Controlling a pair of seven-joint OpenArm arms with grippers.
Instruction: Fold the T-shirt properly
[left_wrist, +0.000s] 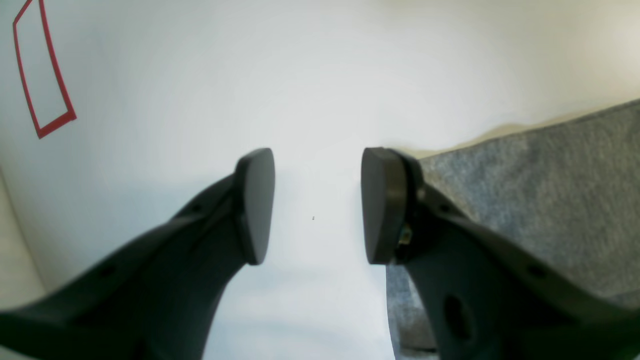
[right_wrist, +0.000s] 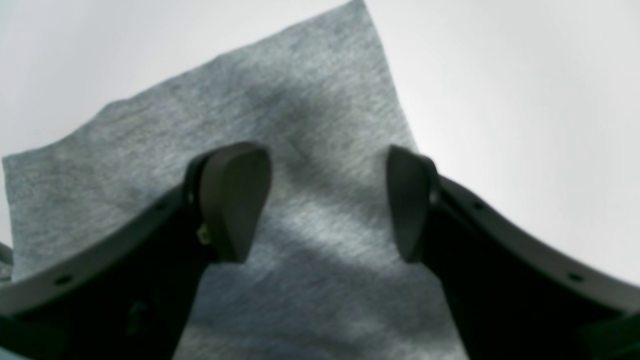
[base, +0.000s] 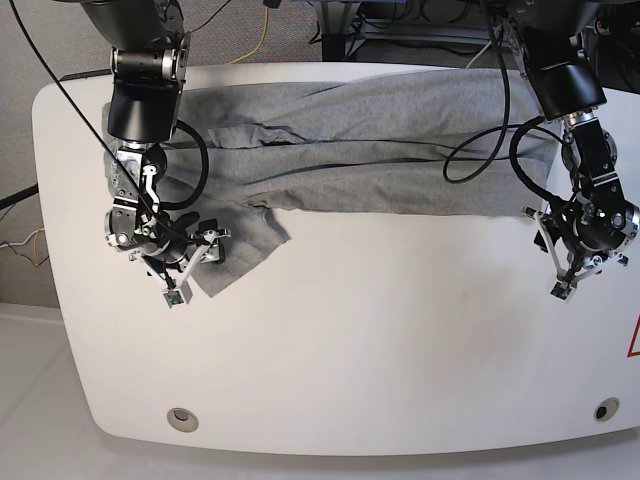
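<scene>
Your right gripper (right_wrist: 327, 205) hovered with fingers spread, empty, directly above the T-shirt (right_wrist: 260, 125) sleeve; your left gripper (left_wrist: 317, 205), fingers likewise apart, stood over bare tabletop (left_wrist: 320, 75) beside the hem.

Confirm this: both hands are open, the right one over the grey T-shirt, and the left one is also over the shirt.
Wrong on the left hand. The left wrist view shows it open over bare white table, with the T-shirt edge just beside it. The right hand is open over the shirt.
</scene>
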